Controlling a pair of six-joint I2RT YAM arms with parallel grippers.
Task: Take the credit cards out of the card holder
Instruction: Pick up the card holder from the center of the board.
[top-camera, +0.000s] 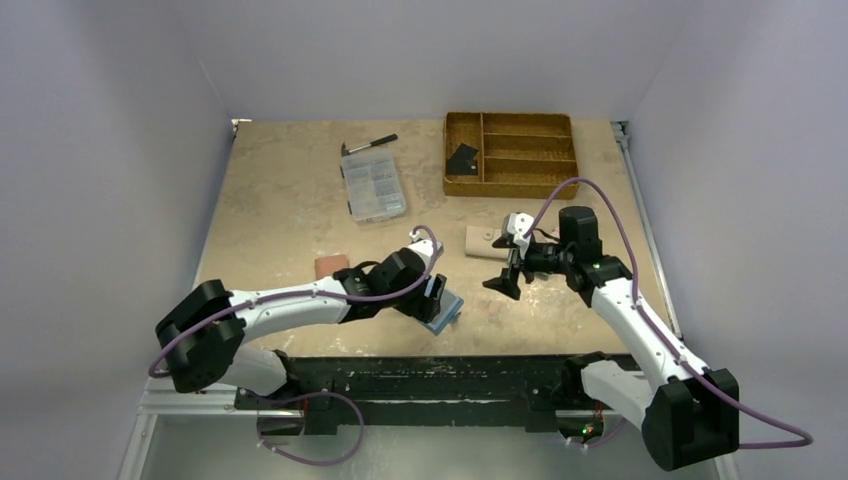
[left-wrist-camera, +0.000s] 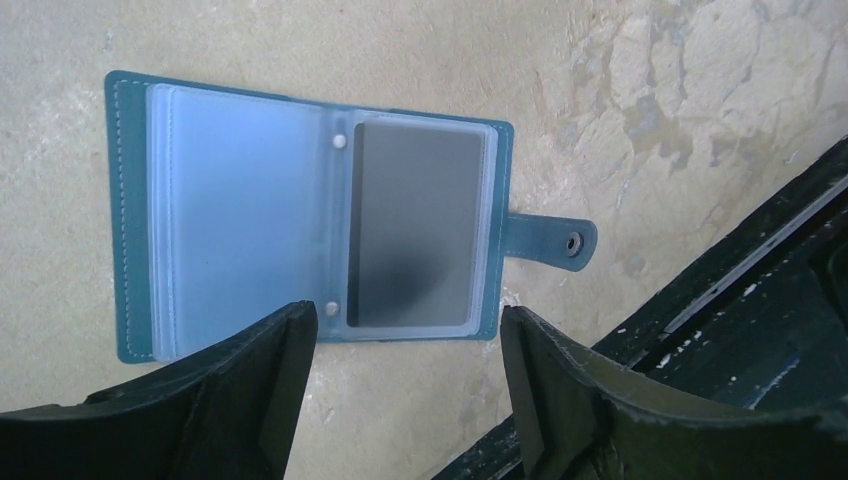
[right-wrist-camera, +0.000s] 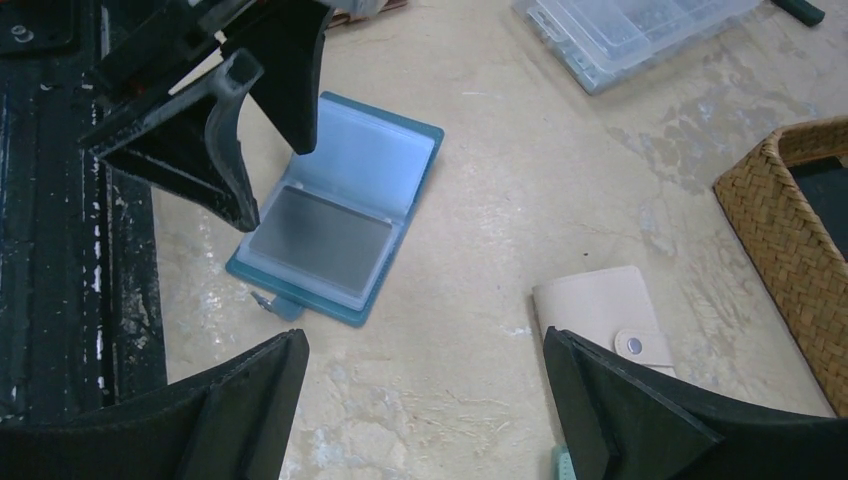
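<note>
Both left tool (left-wrist-camera: 405, 315) and right tool (right-wrist-camera: 425, 338) gape empty; open card holder (left-wrist-camera: 250, 220) seemingly untouched below left

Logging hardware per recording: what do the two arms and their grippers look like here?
The left arm and right arm have white links, black joint housings and looping purple cables. The left gripper and right gripper carry black, wedge-shaped fingers.

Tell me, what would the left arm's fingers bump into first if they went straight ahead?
The open card holder, most likely. The left fingers hang open over it, aimed near the lower edge of the grey card in its clear sleeve. How far above is hard to tell.
</note>
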